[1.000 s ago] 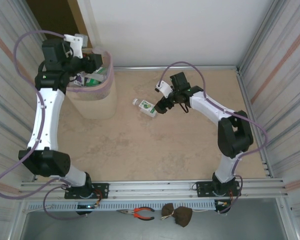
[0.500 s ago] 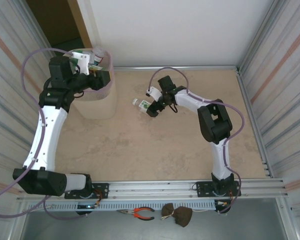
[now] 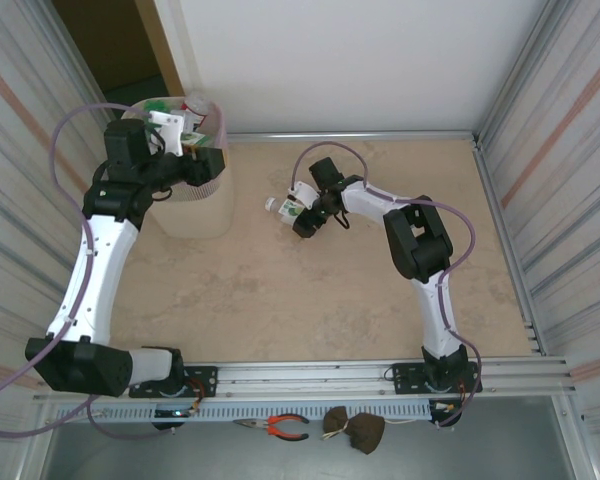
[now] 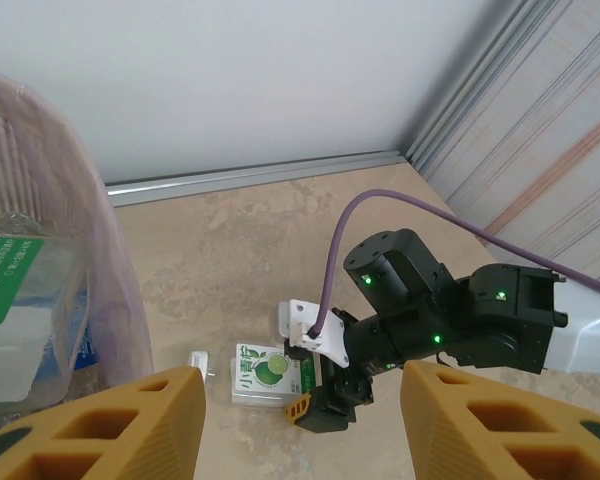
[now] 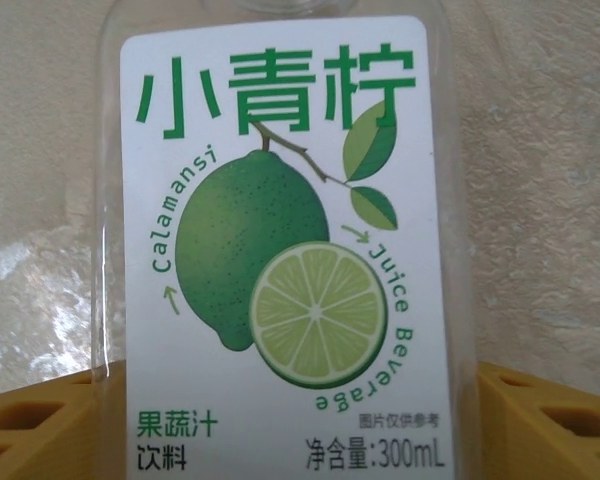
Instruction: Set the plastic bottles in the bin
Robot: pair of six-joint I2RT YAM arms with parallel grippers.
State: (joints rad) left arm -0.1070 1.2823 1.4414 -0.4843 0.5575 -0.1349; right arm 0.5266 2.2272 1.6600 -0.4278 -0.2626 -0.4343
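A clear plastic bottle (image 3: 288, 210) (image 5: 280, 250) with a white lime label and a white cap lies on its side on the table, right of the bin. My right gripper (image 3: 303, 220) (image 5: 295, 440) sits at its base end, one yellow finger (image 5: 40, 425) pressed to each side. The left wrist view shows that bottle (image 4: 265, 372) and the right gripper (image 4: 325, 400) from above. The translucent pinkish bin (image 3: 190, 210) (image 4: 110, 260) stands at the far left with bottles (image 4: 10, 300) inside. My left gripper (image 3: 205, 162) (image 4: 300, 440) hovers by the bin's right rim, open and holding nothing.
Striped, curtain-like sheets close in both sides of the table, and a white wall stands behind it. Red-handled pliers (image 3: 278, 427) and a brown pouch (image 3: 355, 430) lie below the front rail. The tan tabletop (image 3: 310, 300) stretches between the arms.
My right gripper slid left onto the lying bottle and its fingers narrowed around it. My left gripper drew back from over the bin's mouth to its right rim.
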